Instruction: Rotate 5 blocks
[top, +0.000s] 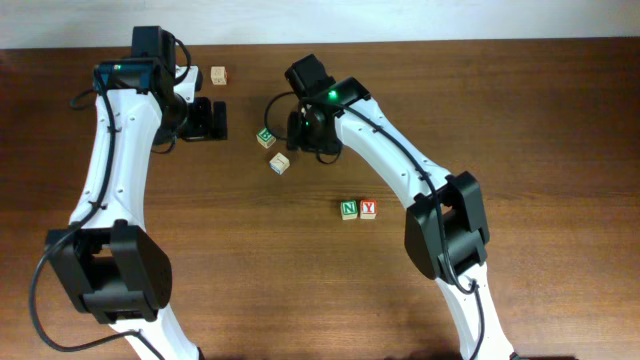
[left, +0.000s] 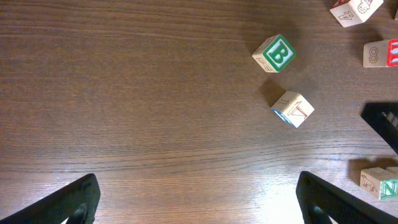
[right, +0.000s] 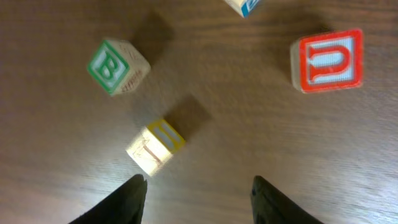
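Note:
Two lettered blocks stand side by side at mid-table, the green N block and the red Y block. A red U block lies ahead and to the right of my right gripper, with a blue-marked block at the top edge. That gripper is open over bare wood with nothing between its fingers. A pale cube sits just off its left fingertip. The left wrist view shows the red block and the N block at its right edge. My left gripper is wide open and holds nothing.
A green B cube and the pale cube lie just left of my right gripper. Another small cube sits at the back near my left gripper. The table's far edge runs along the top.

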